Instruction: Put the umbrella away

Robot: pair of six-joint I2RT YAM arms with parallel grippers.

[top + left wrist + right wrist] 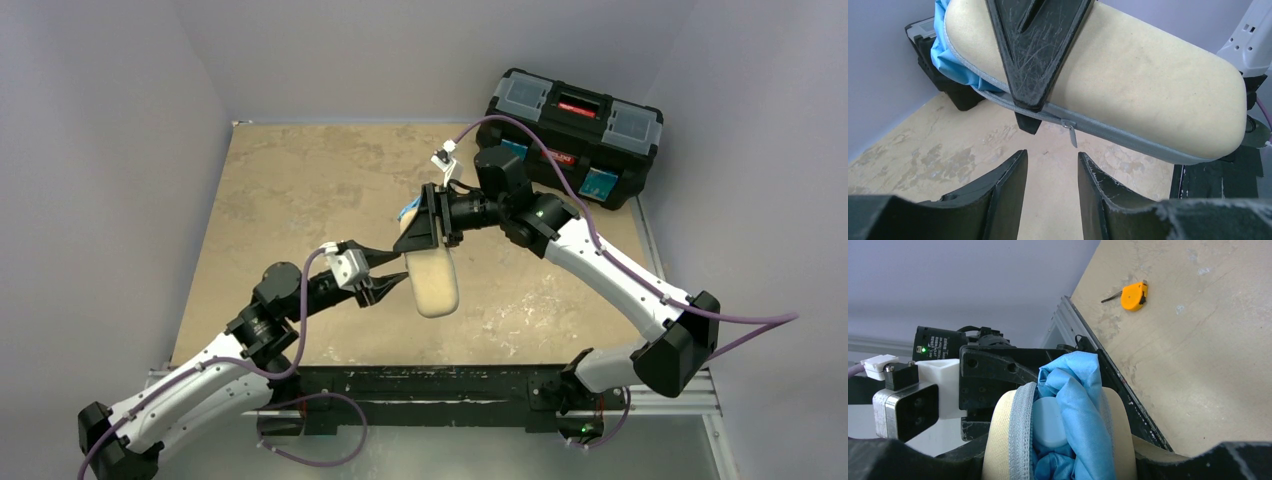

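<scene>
The umbrella (1075, 405) sits stuffed in a grey-beige oblong case (434, 281), with its light blue fabric and pale blue handle (1048, 422) showing at the open zippered end. My right gripper (424, 226) is shut across the case near that open end and holds it above the table. In the left wrist view the case (1148, 85) hangs overhead, blue fabric (950, 57) spills from its far end, and a zipper pull (1071, 135) dangles. My left gripper (1050, 157) stands open just below the pull, nothing between its fingers, and reaches the case's left side (392, 281).
A black toolbox (575, 125) stands shut at the table's back right corner. A small orange tape measure (1134, 295) lies on the tabletop. The black base rail (430, 385) runs along the near edge.
</scene>
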